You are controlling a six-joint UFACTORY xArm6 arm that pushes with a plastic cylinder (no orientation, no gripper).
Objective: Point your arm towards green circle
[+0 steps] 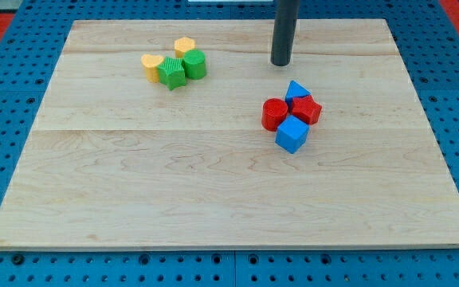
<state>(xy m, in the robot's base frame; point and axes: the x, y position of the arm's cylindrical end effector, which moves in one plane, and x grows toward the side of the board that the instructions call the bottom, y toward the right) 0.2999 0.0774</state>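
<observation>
The green circle (195,64) is a short round block near the view's top left of the wooden board (229,199). It touches a green star-shaped block (171,72) on its left and a yellow hexagon (184,47) above it. A yellow heart-shaped block (151,65) lies left of the green star. My tip (281,63) rests on the board at the view's top centre, well to the right of the green circle and level with it. It touches no block.
A second cluster lies below and right of my tip: a blue triangle (296,89), a red star-like block (306,109), a red cylinder (274,114) and a blue cube (292,134). Blue pegboard (6,96) surrounds the board.
</observation>
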